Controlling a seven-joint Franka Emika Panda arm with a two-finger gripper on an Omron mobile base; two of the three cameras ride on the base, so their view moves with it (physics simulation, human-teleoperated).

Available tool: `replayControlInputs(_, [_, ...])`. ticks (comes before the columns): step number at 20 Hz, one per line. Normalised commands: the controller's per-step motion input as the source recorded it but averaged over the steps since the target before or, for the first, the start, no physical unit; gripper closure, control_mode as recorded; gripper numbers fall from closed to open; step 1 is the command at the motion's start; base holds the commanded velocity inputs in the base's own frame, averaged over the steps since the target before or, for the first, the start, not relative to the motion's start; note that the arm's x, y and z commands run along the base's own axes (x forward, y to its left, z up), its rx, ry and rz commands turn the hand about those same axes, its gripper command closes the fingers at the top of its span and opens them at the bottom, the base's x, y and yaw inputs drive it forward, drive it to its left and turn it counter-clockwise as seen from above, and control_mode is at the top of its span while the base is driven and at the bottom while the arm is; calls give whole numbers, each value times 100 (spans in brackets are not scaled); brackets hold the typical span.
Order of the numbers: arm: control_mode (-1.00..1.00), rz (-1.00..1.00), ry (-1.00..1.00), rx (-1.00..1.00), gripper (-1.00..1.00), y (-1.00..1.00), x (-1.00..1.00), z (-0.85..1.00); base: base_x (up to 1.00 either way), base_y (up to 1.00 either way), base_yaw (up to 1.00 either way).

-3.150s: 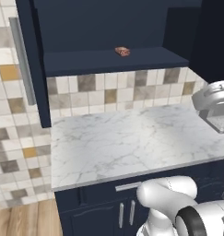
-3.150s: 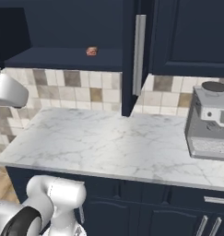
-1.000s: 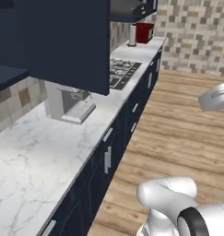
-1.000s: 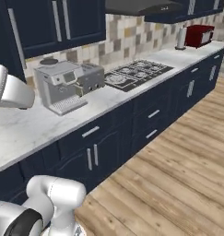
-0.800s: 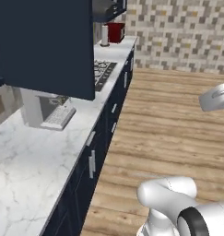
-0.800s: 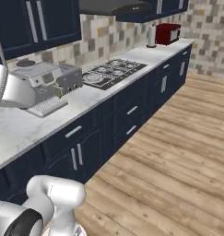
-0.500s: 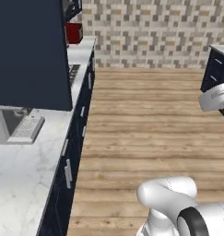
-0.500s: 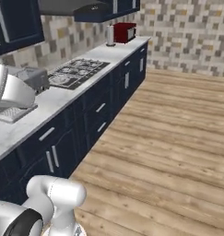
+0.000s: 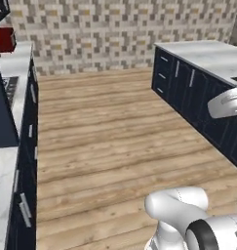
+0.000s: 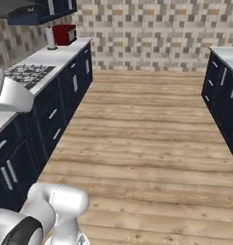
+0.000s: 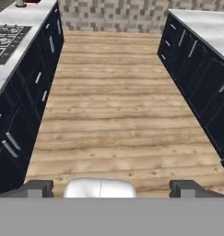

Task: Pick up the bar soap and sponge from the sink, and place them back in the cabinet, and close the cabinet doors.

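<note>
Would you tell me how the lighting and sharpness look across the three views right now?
Left base view: flat, even light on the wooden floor, edges soft. Right base view: equally even, the red appliance slightly blurred. Hand view: the open gripper casts no shadow, cabinet handles look coarse.

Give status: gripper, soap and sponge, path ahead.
Gripper open, empty. Soap and sponge not in sight; base faces wood floor between navy base cabinets. Nothing on the floor ahead.

A flat navy cabinet door (image 9: 3,117) juts over the left-hand counter (image 9: 4,195).
</note>
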Motion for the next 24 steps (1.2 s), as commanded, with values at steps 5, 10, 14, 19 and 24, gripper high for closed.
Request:
replayControlInputs(5, [100,0,0,0,-100,0,0,0,14,-68,-27])
replayControlInputs(10, [100,0,0,0,-100,0,0,0,19,-57,-27])
replayControlInputs(14, [100,0,0,0,-100,0,0,0,25,-11,-45])
replayControlInputs(19, [100,0,0,0,-100,0,0,0,41,0,-49])
replayControlInputs(24, [100,0,0,0,-100,0,0,0,51,-9,-45])
